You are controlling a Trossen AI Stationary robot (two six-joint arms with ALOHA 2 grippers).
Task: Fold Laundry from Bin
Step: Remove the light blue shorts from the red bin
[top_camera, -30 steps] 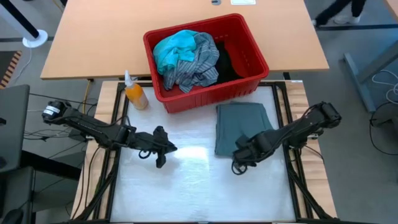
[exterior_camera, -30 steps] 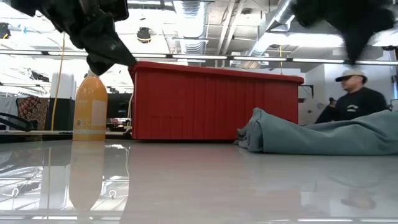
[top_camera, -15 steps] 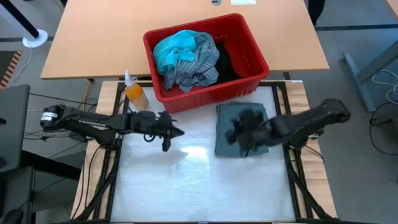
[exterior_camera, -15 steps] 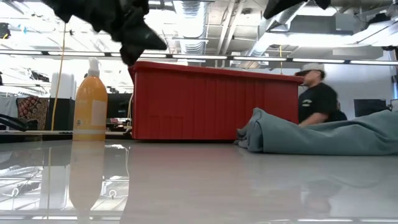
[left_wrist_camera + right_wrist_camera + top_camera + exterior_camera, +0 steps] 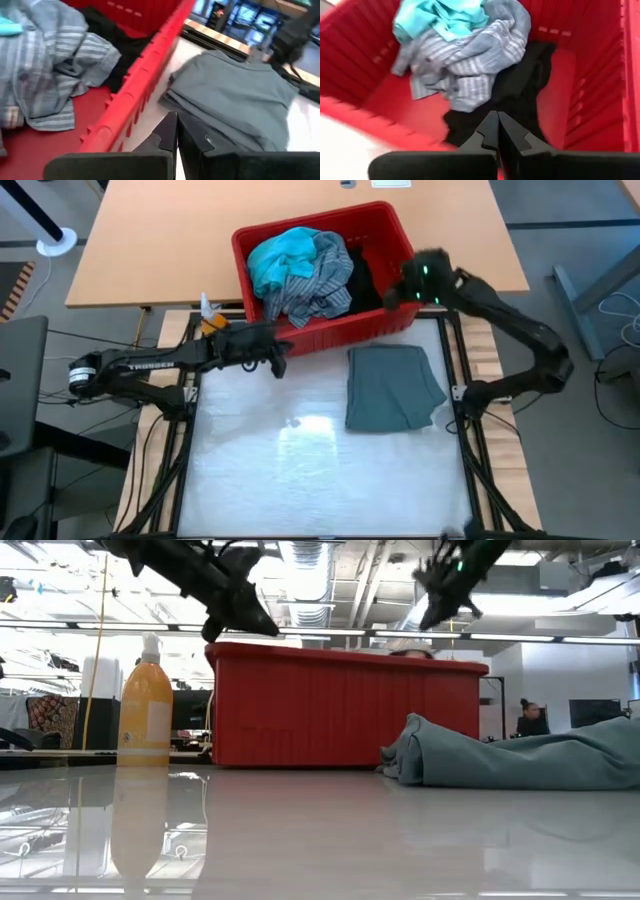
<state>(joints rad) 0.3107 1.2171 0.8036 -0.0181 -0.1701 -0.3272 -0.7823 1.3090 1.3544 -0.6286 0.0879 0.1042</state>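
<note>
High view: two arms converge on the laundry bin, one garment folded.

At the bin's point(image 5: 405, 240) near-left rim, the left tool point(image 5: 279, 358) hangs pressed together, holding nothing. Inside lie a crumpled turquoise garment point(image 5: 282, 257), a striped shirt point(image 5: 320, 280) and a black one point(image 5: 366, 280), all unfolded. On the counter point(image 5: 300, 470) just beside the bin rests the grey-green garment point(image 5: 392, 385), folded. Over the bin's right side, the right tool point(image 5: 398, 292) is likewise closed and empty.

Both arms reach toward the red bin point(image 5: 405, 255). The left end effector point(image 5: 281, 360), its 2 fingers pressed together and empty, hangs just outside the bin's near wall. The right end effector point(image 5: 392, 297), likewise closed and empty, is raised over the bin's near right corner.
</note>
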